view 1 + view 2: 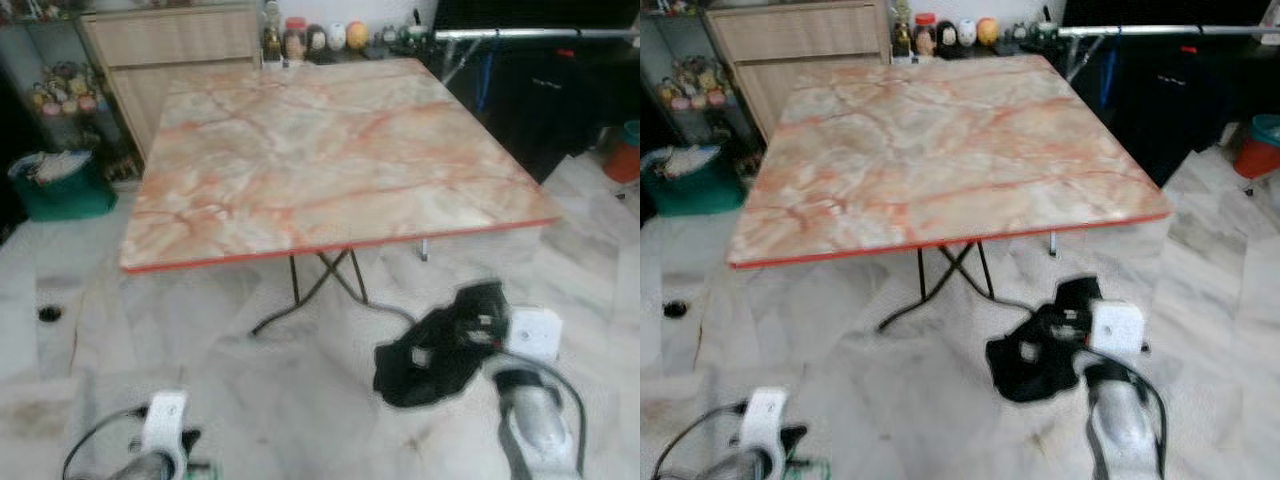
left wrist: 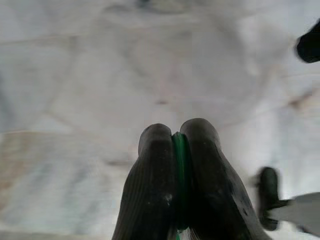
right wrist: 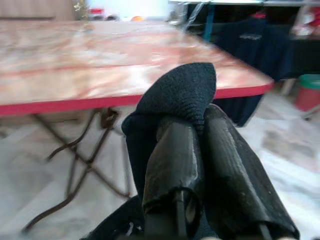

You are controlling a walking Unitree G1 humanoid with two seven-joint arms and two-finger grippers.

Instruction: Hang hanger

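- The green hanger (image 2: 179,165) showed as a thin green edge pinched between the two black fingers of the left gripper (image 2: 175,137), which hung low over the pale marble floor (image 2: 100,75). So little of it was visible that its shape could not be told.
- It looked like a thin, stiff, light piece, probably smooth plastic and apt to slip or twist in a narrow pinch. A firm hold on a straight bar near the hook would likely keep it from swinging.
- The right gripper (image 3: 200,125) was clamped on a black garment (image 3: 182,92), a soft knitted fold standing up between its fingers, the rest drooping below in a limp bundle (image 1: 440,350).
- The cloth looked light and floppy. It would sag and shift, so it would be better taken at a seam or collar than mid-fold.
- The right arm was held in front of the marble-patterned folding table (image 1: 330,150), below its red edge.
- Beyond the table's far right corner ran a silver rail (image 1: 520,33) with dark clothes beneath, seemingly the place for hanging.
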